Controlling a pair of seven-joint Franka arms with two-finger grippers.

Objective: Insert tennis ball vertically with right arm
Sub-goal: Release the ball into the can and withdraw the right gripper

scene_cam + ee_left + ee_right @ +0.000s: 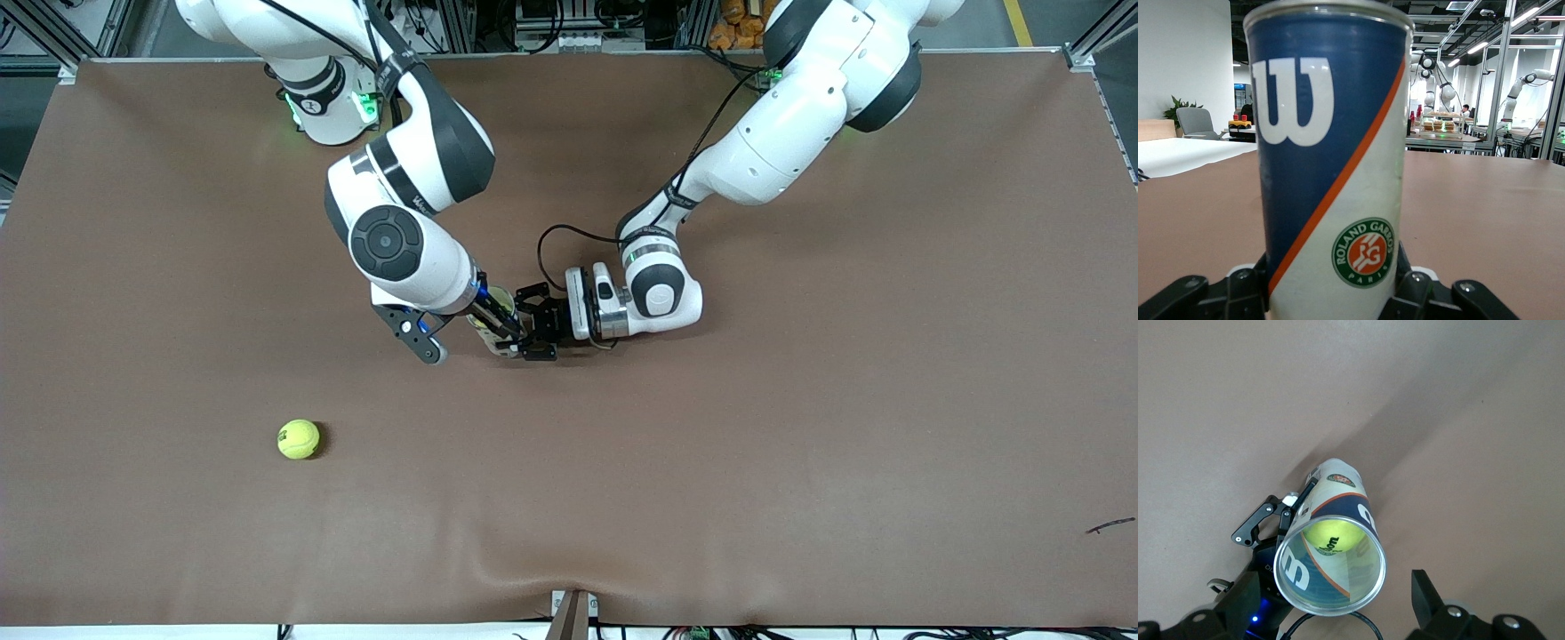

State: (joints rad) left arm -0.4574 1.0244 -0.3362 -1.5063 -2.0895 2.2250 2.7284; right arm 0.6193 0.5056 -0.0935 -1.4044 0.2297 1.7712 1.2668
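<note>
A blue and white tennis ball can (1328, 133) stands upright mid-table, open mouth up, with my left gripper (1331, 288) shut on its lower part from the side. In the right wrist view, one yellow tennis ball (1332, 535) lies inside the can (1338, 513), down below the clear rim. My right gripper (1331, 603) hangs over the can's mouth, open, with nothing between its fingers (1429, 595). In the front view the right gripper (496, 320) covers most of the can (492, 338), and the left gripper (526, 334) meets it there.
Another yellow tennis ball (299, 439) lies loose on the brown table mat (800, 444), nearer to the front camera than the can and toward the right arm's end. A black cable (560, 233) loops from the left wrist.
</note>
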